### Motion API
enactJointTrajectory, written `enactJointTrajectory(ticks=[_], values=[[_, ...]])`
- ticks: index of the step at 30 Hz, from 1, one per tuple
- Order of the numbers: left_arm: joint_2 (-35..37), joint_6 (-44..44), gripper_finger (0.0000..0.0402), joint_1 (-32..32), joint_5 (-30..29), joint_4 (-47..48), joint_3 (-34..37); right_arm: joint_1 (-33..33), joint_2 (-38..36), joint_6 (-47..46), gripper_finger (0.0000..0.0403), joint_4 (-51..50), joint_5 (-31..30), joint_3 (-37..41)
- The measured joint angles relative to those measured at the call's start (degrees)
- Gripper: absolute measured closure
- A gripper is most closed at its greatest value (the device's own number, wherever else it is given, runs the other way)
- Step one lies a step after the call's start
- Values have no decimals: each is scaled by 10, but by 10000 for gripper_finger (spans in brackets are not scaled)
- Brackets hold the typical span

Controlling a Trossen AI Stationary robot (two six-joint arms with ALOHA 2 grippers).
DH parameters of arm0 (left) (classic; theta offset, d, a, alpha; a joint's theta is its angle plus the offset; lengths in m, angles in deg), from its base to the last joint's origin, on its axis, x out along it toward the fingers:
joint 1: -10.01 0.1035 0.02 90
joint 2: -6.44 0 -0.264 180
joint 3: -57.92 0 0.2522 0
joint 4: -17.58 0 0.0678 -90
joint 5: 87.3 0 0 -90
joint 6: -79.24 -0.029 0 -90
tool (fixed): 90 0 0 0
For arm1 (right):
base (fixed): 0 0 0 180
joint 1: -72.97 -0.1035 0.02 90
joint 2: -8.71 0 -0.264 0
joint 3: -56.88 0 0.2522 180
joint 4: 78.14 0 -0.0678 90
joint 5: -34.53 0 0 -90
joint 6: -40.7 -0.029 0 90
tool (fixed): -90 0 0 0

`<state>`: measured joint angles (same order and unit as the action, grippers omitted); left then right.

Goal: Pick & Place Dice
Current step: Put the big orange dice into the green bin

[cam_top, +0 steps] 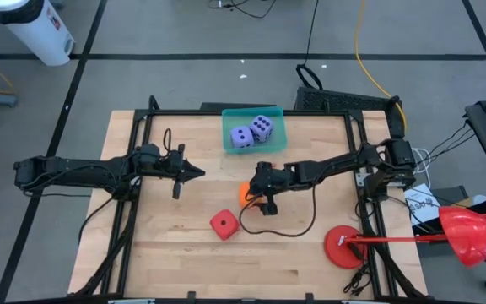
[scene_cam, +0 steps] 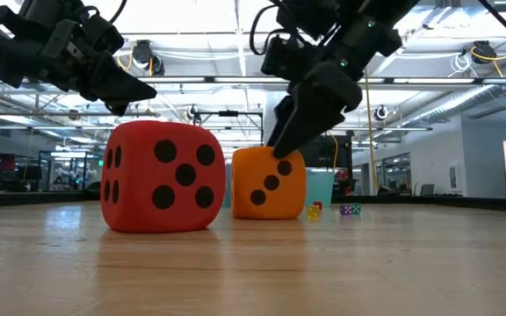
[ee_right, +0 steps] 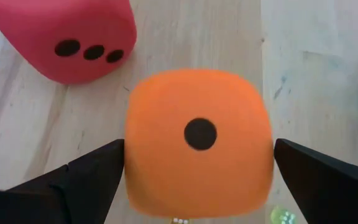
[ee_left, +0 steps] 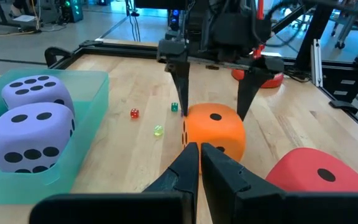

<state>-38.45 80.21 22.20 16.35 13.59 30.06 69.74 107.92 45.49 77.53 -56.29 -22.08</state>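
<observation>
The orange die [ee_right: 197, 143] sits on the table between my right gripper's [ee_right: 199, 155] open fingers, which come down from above on two opposite sides of it. The red die [cam_top: 223, 224] rests on the table just nearer, to the left of the orange die [cam_top: 243, 192]. Two purple dice [cam_top: 251, 133] lie in the teal tray [cam_top: 278, 118] at the far edge. My left gripper [ee_left: 199, 152] is shut. It hovers left of the orange die [ee_left: 213, 130], pointing at it and touching nothing. My right gripper straddles the orange die from above, pointing down, with one finger [ee_right: 98, 168] at one side face and the other finger [ee_right: 309, 168] at the opposite face. I cannot tell whether they touch it. The die stands on the table, its walls not dented.
A red round disc [cam_top: 344, 247] with a long red handle lies near the table's right near corner. Three tiny dice, red [ee_left: 133, 113], green [ee_left: 174, 107] and yellow [ee_left: 158, 130], lie on the wood between tray and orange die. A black frame borders the table.
</observation>
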Motion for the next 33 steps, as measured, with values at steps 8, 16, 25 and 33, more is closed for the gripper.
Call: enactJointTrajectory(ticks=[8, 16, 25, 33], values=[[0, -3, 376, 0, 0, 0, 0, -1, 47, 14, 3, 24, 22, -2], [0, -2, 376, 0, 0, 0, 0, -2, 56, 14, 10, 33, 24, -2], [0, 7, 376, -1, 0, 0, 0, 2, -7, 17, 37, 22, 12, 1], [0, 8, 376, 0, -2, 0, 0, 70, -145, 68, 33, 4, -53, 0]])
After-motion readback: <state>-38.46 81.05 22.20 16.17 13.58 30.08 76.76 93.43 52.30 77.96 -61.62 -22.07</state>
